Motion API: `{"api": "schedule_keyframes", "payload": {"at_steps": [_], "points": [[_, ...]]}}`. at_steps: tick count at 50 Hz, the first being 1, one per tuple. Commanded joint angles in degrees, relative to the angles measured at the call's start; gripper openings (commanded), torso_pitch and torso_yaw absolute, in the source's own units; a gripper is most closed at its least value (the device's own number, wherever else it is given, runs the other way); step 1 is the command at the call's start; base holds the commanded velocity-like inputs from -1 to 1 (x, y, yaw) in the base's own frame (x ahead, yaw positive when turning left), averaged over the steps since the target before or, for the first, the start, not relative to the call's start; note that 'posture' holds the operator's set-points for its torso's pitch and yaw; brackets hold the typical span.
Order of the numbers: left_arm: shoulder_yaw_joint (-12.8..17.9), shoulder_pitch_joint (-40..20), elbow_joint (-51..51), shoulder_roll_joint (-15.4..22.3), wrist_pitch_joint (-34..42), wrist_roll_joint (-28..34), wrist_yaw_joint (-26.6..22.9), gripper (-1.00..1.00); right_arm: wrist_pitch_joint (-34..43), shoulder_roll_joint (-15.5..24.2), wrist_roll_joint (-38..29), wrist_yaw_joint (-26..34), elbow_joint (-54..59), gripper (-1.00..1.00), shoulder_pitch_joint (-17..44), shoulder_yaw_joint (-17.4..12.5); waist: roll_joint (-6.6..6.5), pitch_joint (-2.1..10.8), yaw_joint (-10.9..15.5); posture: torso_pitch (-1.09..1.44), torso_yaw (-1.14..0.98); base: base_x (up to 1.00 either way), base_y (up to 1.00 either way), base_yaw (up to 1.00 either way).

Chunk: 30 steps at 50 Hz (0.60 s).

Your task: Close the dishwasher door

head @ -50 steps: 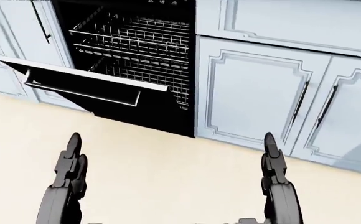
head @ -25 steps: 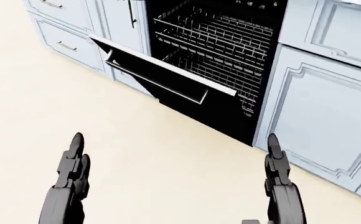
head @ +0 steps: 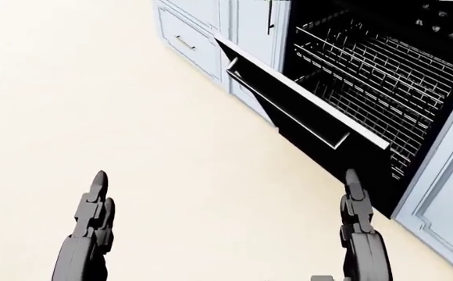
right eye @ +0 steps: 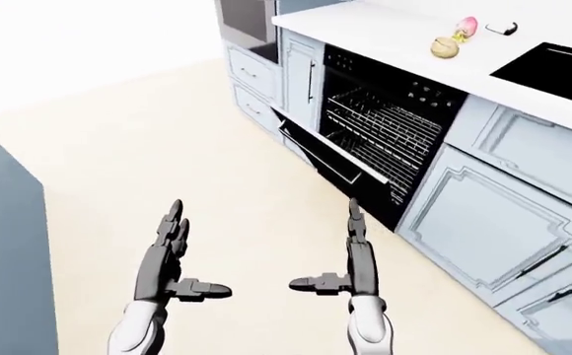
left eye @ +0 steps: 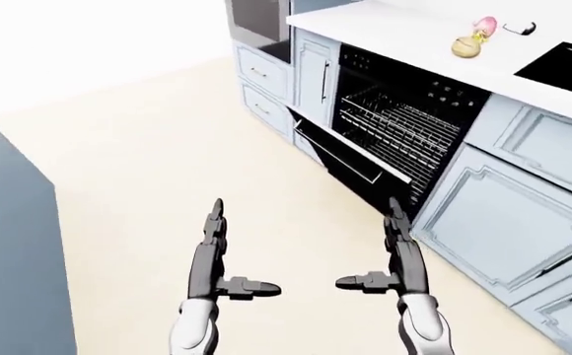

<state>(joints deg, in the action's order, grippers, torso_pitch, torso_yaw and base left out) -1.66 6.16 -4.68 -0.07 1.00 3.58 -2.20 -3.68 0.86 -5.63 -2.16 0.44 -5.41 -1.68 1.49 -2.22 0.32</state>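
Half-lowered, the dishwasher door [head: 300, 105] hangs tilted out from its black cavity, where wire racks [left eye: 399, 133] show behind it. Pale cabinets [left eye: 508, 214] flank the dishwasher door on both sides. My left hand [left eye: 212, 255] and right hand [left eye: 399, 255] hover over the floor, apart from the door, fingers [head: 94, 205] released, grasping nothing.

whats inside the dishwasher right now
Through the half-open door the dishwasher shows two wire racks, upper and lower, with no dishes visible on them. The dark interior and the door hide the lowest part, so that area cannot be checked.
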Motion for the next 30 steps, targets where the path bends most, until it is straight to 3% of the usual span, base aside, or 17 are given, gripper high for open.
{"api": "schedule_keyframes", "payload": {"at_steps": [1,6,7,8,9,10,12,19,21,22,23,25,27,30], "points": [[0.3,-1.1,-1.6,0.2,-2.4,0.0,0.3,1.00,-1.9,-0.3,-0.1,0.1,-2.4,1.00,1.0,0.8,-0.03,0.58,0.1,0.00,0.00,0.00,0.00,0.59],[0.6,-1.0,-2.6,0.3,-1.8,-0.3,0.2,1.00,-1.3,-0.3,-0.2,0.2,-3.7,1.00,0.4,0.9,-4.75,0.68,-0.3,0.00,0.00,0.00,0.00,0.58],[0.5,-1.0,-2.3,0.2,-2.0,-0.2,0.3,1.00,-1.2,-0.3,-0.2,0.2,-4.1,1.00,0.2,0.8,-6.64,1.31,-0.2,0.00,0.00,0.00,0.00,0.58],[0.4,-1.0,-2.4,0.2,-1.9,-0.2,0.2,1.00,-1.3,-0.3,-0.3,0.2,-4.0,1.00,0.2,0.9,-6.83,2.09,-0.1,0.00,0.00,0.00,0.00,0.58],[0.5,-1.0,-2.6,0.3,-1.8,-0.2,0.2,1.00,-1.5,-0.4,-0.4,0.1,-3.7,1.00,0.4,1.0,-5.58,1.11,0.7,0.00,0.00,0.00,0.00,0.58],[0.6,-1.1,-2.7,0.3,-1.7,-0.4,0.1,1.00,-1.4,-0.4,-0.5,0.1,-3.5,1.00,0.5,1.0,-5.62,1.02,0.8,0.00,0.00,0.00,0.00,0.59],[0.8,-1.1,-2.6,0.3,-1.7,-0.5,0.1,1.00,-1.4,-0.4,-0.5,0.1,-3.7,1.00,0.3,1.1,-4.40,1.47,1.2,0.00,0.00,0.00,0.00,0.58],[0.4,-1.0,-2.0,0.2,-2.3,-0.1,0.3,1.00,-1.0,-0.5,-0.8,0.1,-4.3,1.00,0.2,1.5,-0.13,0.30,0.7,0.00,0.00,0.00,0.00,0.58],[0.2,-0.9,-2.0,0.2,-2.3,0.0,0.3,1.00,-0.7,-0.4,-0.6,0.2,-4.7,1.00,0.1,1.4,2.59,0.71,0.5,0.00,0.00,0.00,0.00,0.58],[0.2,-0.9,-2.2,0.2,-2.3,0.0,0.3,1.00,-0.7,-0.4,-0.5,0.3,-5.1,1.00,-0.1,1.2,4.81,1.61,0.2,0.00,0.00,0.00,0.00,0.59],[0.2,-0.8,-2.3,0.2,-2.2,0.0,0.3,1.00,-0.7,-0.4,-0.5,0.3,-5.2,1.00,-0.3,1.2,1.74,0.69,-0.4,0.00,0.00,0.00,0.00,0.59],[0.1,-0.7,-2.4,0.2,-2.2,0.1,0.3,1.00,-0.6,-0.5,-0.6,0.2,-5.3,1.00,-0.2,1.3,2.69,0.63,0.1,0.00,0.00,0.00,0.00,0.58],[0.1,-0.7,-2.5,0.2,-2.1,0.1,0.2,1.00,-0.3,-0.6,-0.7,0.3,-5.6,1.00,-0.1,1.6,1.99,1.11,0.2,0.00,0.00,0.00,0.00,0.58],[-0.2,-0.3,-2.9,0.1,-2.1,0.3,0.3,1.00,-0.2,-0.4,-0.3,0.4,-6.9,1.00,-1.1,1.2,0.09,0.45,0.0,0.00,0.00,0.00,0.00,0.58]]}}
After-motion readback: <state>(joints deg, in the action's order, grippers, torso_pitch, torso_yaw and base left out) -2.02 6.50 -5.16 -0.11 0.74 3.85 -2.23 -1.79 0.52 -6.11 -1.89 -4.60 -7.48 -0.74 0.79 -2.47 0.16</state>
